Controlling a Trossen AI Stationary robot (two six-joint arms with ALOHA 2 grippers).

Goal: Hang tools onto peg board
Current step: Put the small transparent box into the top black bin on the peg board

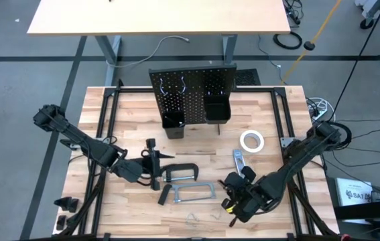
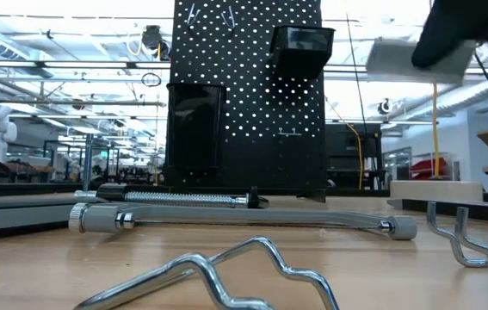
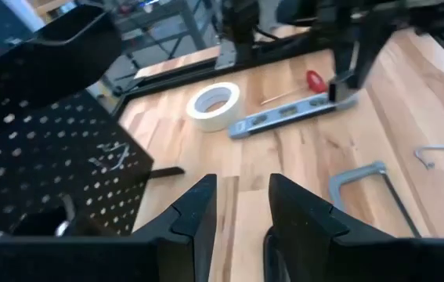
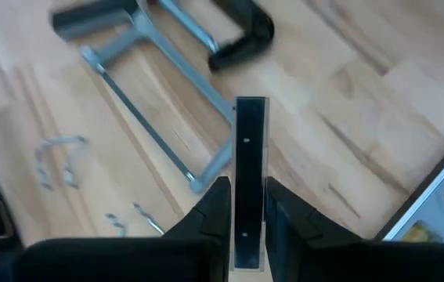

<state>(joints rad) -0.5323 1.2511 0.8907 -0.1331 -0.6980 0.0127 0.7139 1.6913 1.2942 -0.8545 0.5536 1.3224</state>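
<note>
The black peg board (image 1: 193, 90) stands upright at the table's far middle with two black bins (image 1: 216, 110). The white tape roll (image 1: 251, 140) and the grey level (image 3: 292, 113) lie to its right. The red-handled tool (image 3: 314, 78) lies beyond the level. The black C-clamp (image 1: 183, 172) and the grey hacksaw (image 1: 193, 193) lie at the near middle. My left gripper (image 3: 241, 204) is open just left of the C-clamp (image 1: 161, 167). My right gripper (image 4: 249, 211) (image 1: 233, 194) is shut on a narrow dark bar with silvery edges (image 4: 250, 149), right of the hacksaw. My right gripper pinches the narrow bar between its two fingers on the bar's two long edges (image 4: 249, 196). The bar runs along the fingers and sticks out past their tips to a square end (image 4: 250, 106). In the low view it shows as a grey plate (image 2: 407, 60) lifted clear of the table.
Loose silver wire hooks lie near the front edge (image 1: 193, 217) (image 2: 226, 267) (image 2: 467, 241). Black frame rails run along the table's left and right sides (image 1: 102, 127). Bare wood shows between the peg board and the C-clamp (image 1: 196, 147).
</note>
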